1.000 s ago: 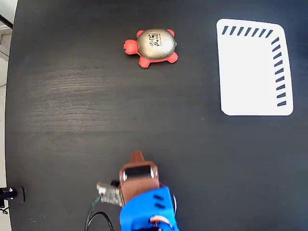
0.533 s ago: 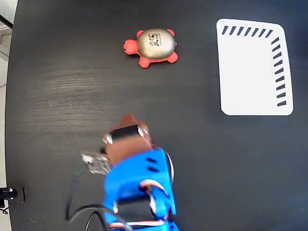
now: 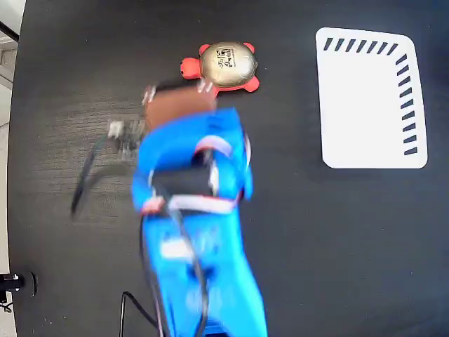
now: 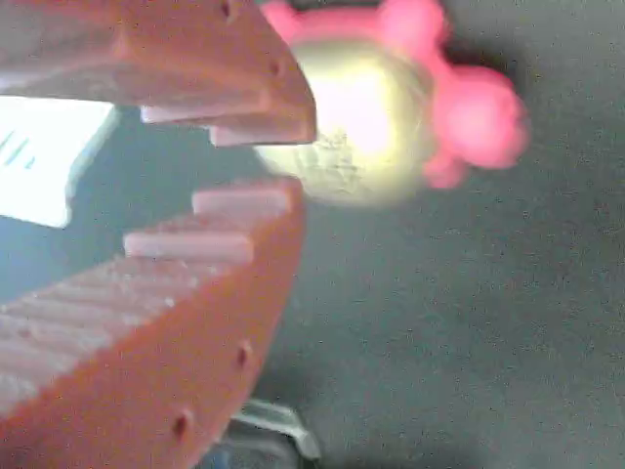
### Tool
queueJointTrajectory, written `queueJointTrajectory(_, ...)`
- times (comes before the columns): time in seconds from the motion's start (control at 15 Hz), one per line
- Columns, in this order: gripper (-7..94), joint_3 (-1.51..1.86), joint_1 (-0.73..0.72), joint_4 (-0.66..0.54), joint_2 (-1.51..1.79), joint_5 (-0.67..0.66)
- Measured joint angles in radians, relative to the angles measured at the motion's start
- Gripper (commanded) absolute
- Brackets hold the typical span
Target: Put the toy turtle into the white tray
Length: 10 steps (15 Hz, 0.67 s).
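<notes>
Black table [image 3: 337, 246], toy turtle [image 3: 226, 64] beside gripper [image 4: 256, 164], white tray [image 3: 368, 98] apart.

coral turtle [image 3: 223, 67], beige shell; white tray [image 3: 365, 105], dark stripes.

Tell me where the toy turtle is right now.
In the fixed view the toy turtle sits on the dark table near the top centre, left of the white tray.

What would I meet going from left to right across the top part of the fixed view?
Blue arm's tool → toy turtle → white tray. The tool's tip reaches the turtle's lower-left edge, so those two nearly share a place; the tray lies well apart on the right.
</notes>
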Motion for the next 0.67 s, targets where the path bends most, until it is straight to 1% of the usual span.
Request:
queueJointTrajectory(0.27,0,-0.331,0.043,0.067,-0.333,0.041)
queueJointTrajectory(0.33,3,-0.400,0.060,0.097,-0.417,0.041)
queueJointTrajectory(0.4,10,-0.454,0.078,0.112,-0.488,0.038)
queueJointTrajectory(0.47,20,-0.505,0.092,0.129,-0.543,0.034)
queueJointTrajectory(0.53,33,-0.548,0.094,0.146,-0.581,0.029)
queueJointTrajectory(0.6,43,-0.592,0.094,0.176,-0.614,0.018)
queueJointTrajectory(0.67,48,-0.637,0.097,0.209,-0.638,0.012)
